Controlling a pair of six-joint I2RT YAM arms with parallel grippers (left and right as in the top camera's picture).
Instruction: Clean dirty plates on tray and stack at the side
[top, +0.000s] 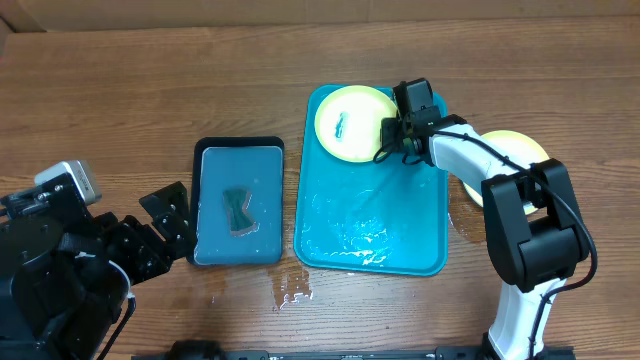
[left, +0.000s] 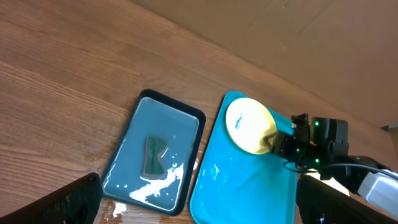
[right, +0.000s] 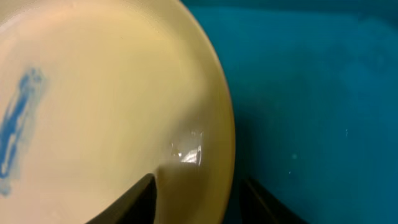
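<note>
A lime-green rimmed plate (top: 350, 120) with a dark blue-green smear lies at the far end of the teal tray (top: 400, 240). My right gripper (top: 392, 135) is at its right rim. In the right wrist view the fingers (right: 199, 199) straddle the plate's rim (right: 93, 93) and are closing on it, over the tray (right: 311, 93). Another plate (top: 520, 145) lies on the table right of the tray, partly hidden by the right arm. My left gripper (top: 165, 225) is open and empty at the left. The left wrist view shows its fingers (left: 196, 202), the plate (left: 249, 124) and the tray (left: 249, 186).
A smaller black-edged tray (top: 238, 146) with a blue-grey mat stands left of the teal tray and holds a dark cloth piece (top: 236, 208). Water is pooled on the teal tray's floor and on the table (top: 290, 285) at its near left corner.
</note>
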